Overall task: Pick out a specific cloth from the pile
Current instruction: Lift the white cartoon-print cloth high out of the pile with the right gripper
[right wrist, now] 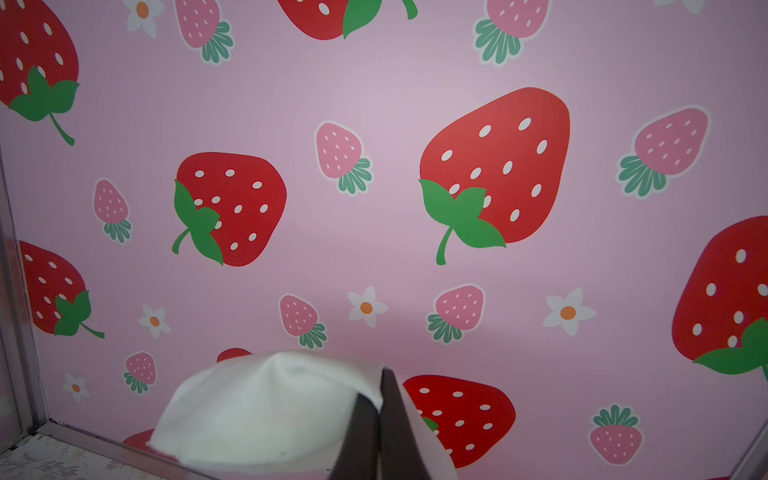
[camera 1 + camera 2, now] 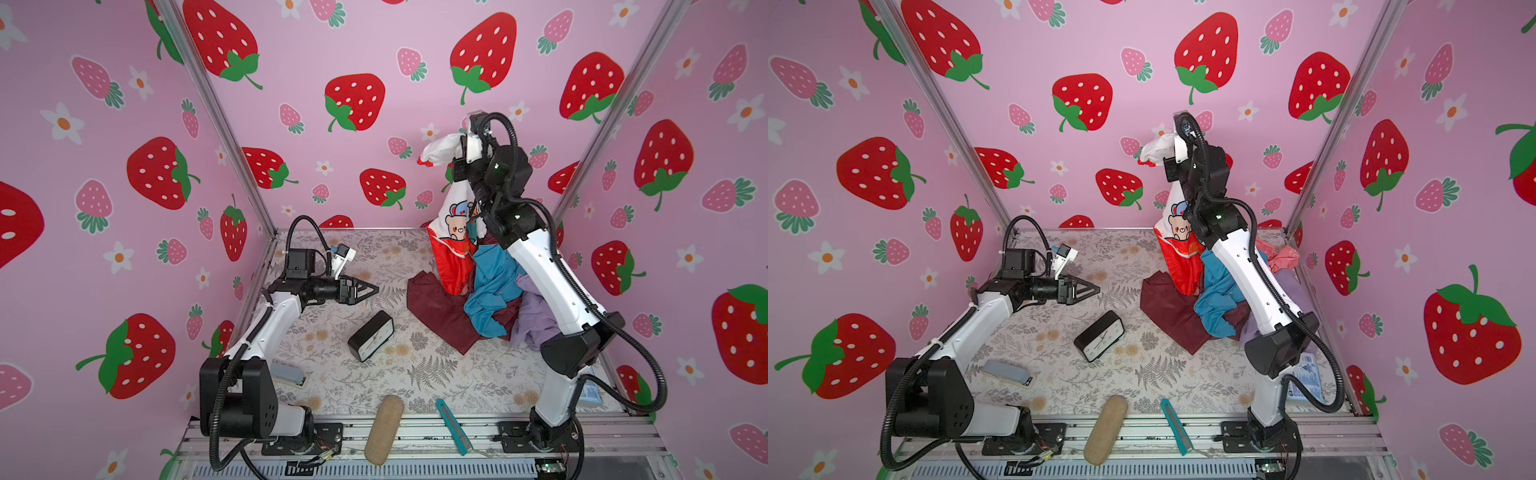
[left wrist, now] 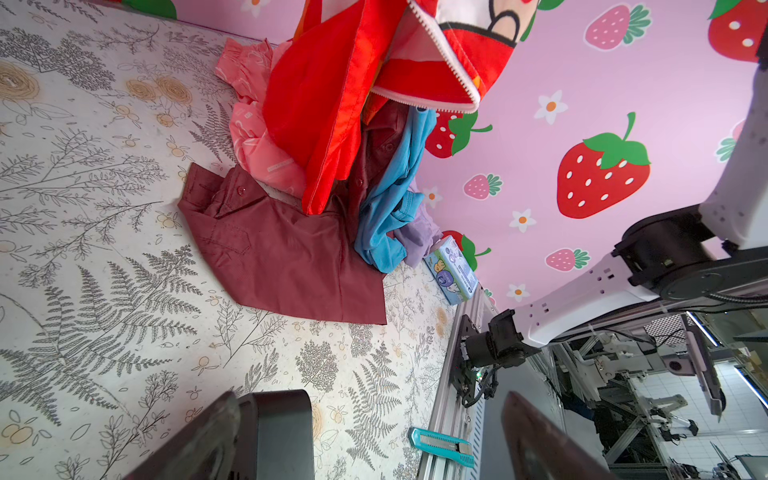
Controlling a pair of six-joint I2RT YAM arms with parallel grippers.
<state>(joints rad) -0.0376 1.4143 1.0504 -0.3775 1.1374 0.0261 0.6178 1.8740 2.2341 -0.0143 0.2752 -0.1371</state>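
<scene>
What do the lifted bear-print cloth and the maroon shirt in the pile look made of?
The cloth: smooth, slightly glossy woven fabric, likely a synthetic jacket shell; its red panels hang in crisp folds beside a white zipper edge. The maroon shirt: matte, finely textured weave, perhaps cotton or a blend; a collar, buttons and stitched pocket show.

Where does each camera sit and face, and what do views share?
Top views: high in front, looking down on the fern-print table; both arms.
Left wrist: low, facing the maroon, teal and lilac clothes pile; left gripper's open jaws.
Right wrist: raised, facing the strawberry-print wall; right gripper's shut jaws.
All share the white bear-print garment with red panels.
</scene>
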